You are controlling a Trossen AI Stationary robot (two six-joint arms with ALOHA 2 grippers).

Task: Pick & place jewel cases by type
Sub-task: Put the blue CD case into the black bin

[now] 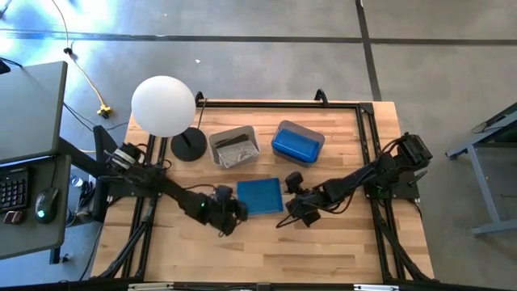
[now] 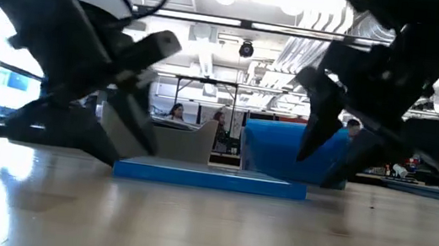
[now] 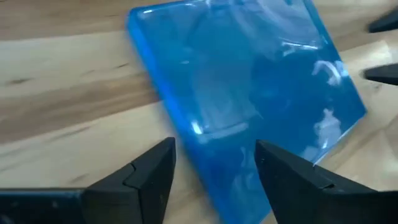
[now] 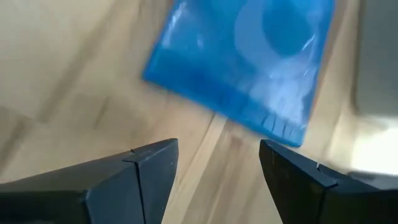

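Fingers of both grippers, left [image 1: 234, 217] and right [image 1: 292, 208], gape empty, flanking the blue jewel case [image 1: 260, 196] lying flat mid-surface at its 8 and 4 o'clock, presumably staging a pickup.

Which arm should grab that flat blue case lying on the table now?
Left, probably. The left gripper is open at the translucent blue plastic jewel case, whose edge lies between its fingers in the left wrist view. The right gripper, also open, sits just short of the case's opposite edge.
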